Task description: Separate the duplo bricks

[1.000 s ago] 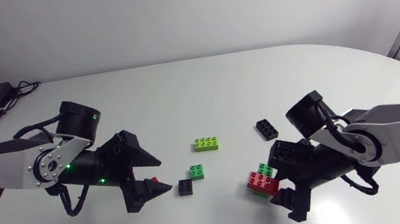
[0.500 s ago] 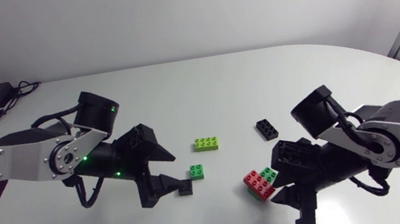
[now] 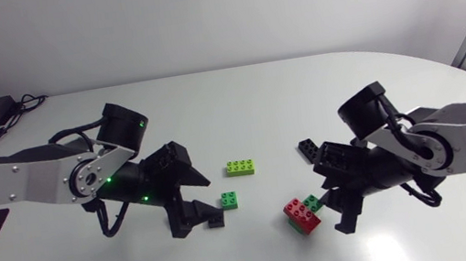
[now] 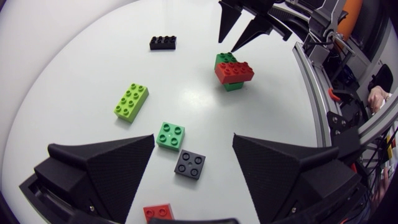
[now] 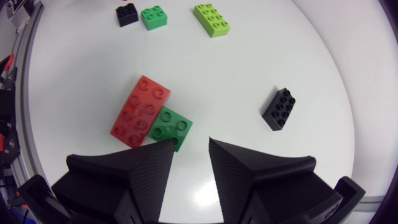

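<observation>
Red-and-green pair [image 3: 302,214]: the only bricks I can see joined, a long red brick [image 5: 140,111] locked to a long green brick [image 5: 169,127]. It lies on the white table [image 3: 238,102] toward my right side, just ahead of the right gripper [image 5: 191,143].

Right gripper: jaws apart by a narrow gap with nothing between them. One fingertip is right beside the green brick, possibly touching; I cannot tell.

Left gripper [image 3: 207,199]: jaws spread wide, holding nothing. A small green brick [image 4: 170,135] and a dark square brick [image 4: 190,164] lie loose between and ahead of its fingers. A small red brick [image 4: 157,213] lies under it.

Also loose, well apart from the pair: lime brick [image 3: 239,166] and black brick [image 3: 311,148].

Risks, my judgement:
- The right jaw gap looks too narrow to take the pair. Advancing as is would shove it across the table instead of clamping it.
- With a fingertip bearing on the green brick alone, the pair may pivot or tip.
- If the left arm goes across to help, its wide fingers could sweep the two small bricks ahead of it.
- With a grip on only one brick, pulling drags both, and there is no separation.
</observation>
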Motion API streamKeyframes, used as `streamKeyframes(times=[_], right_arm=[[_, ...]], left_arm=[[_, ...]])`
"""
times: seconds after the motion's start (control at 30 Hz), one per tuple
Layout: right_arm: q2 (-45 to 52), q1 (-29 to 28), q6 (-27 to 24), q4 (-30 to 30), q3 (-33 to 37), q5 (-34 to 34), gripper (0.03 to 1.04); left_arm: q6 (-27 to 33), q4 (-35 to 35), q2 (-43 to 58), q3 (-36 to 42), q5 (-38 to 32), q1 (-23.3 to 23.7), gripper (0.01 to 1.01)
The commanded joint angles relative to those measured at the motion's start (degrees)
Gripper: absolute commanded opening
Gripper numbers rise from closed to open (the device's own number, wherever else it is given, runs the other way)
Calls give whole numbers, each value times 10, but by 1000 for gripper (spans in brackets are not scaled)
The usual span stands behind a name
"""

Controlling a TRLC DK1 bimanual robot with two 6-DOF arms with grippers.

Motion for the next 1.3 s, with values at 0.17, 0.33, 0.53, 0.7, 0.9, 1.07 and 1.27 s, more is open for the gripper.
streamKeyframes(times=[0.17, 0.33, 0.53, 0.7, 0.9, 1.07, 1.27], right_arm=[[42, 36, 12, 40, -32, 56, 441], [41, 80, 38, 40, -44, 73, 441], [46, 138, 72, 48, -47, 92, 443], [43, 166, 85, 42, -36, 98, 446], [-19, 88, 25, -37, -10, 15, 861], [-17, 26, -58, -118, 47, -81, 995], [16, 33, -132, -172, 84, -127, 995]], left_arm=[[4, 2, 13, 5, 0, 7, 874], [5, 2, 12, -1, 1, 10, 875], [5, 1, 10, -4, 1, 11, 875], [6, 2, 9, -10, 1, 11, 875], [14, 2, 2, -16, 1, 20, 885], [16, 2, 2, -17, 1, 21, 887], [19, 2, 4, -17, 1, 20, 890]])
